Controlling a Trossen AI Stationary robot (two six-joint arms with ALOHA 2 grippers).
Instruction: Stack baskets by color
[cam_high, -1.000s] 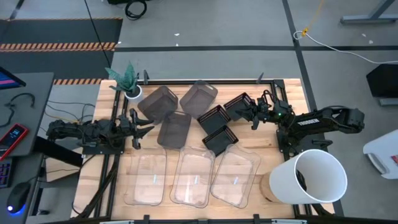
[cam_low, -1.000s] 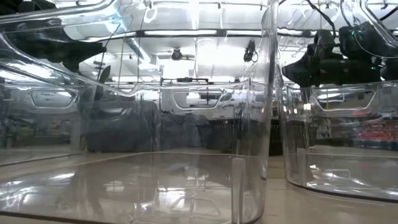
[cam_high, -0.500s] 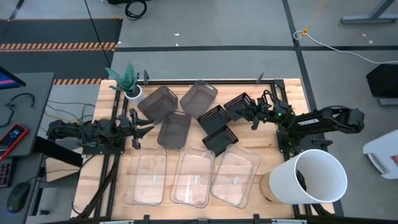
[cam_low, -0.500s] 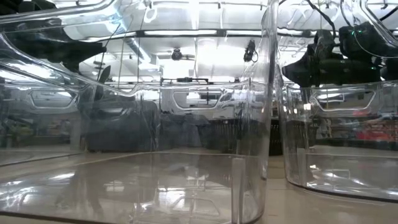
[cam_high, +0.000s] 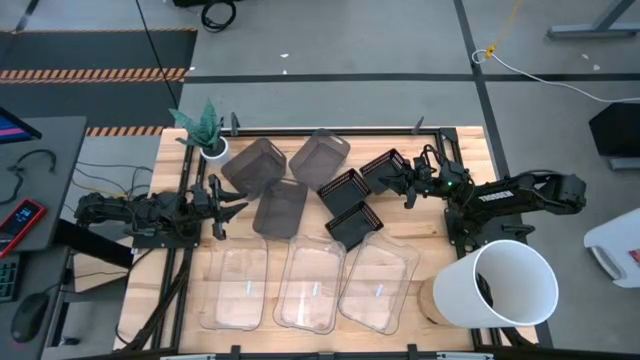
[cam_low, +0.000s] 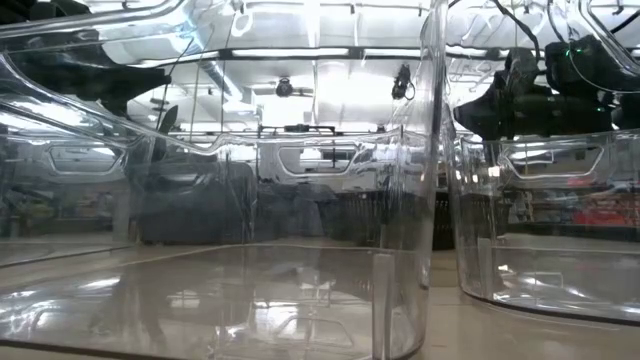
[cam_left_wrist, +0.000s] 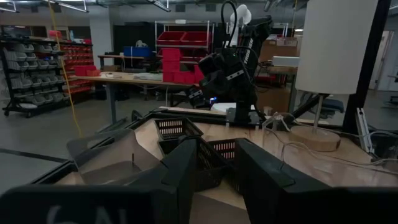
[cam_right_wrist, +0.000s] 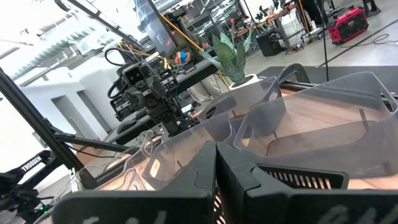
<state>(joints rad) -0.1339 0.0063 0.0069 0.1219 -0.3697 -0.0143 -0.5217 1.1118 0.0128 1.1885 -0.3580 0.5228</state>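
Progress: none stacked; three clear plastic baskets (cam_high: 308, 288), three smoky grey baskets (cam_high: 282, 207), three black slatted baskets (cam_high: 345, 190) lie singly.
Left gripper (cam_high: 222, 197): beside grey baskets, parted, empty.
Right gripper (cam_high: 405, 185): beside black baskets, closed, empty.

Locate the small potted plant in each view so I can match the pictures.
High view: potted plant at the table's far left corner.
Low view: not identifiable.
Left wrist view: not in it.
Right wrist view: upper middle, behind the grey baskets.
Shared landmark: grey baskets.
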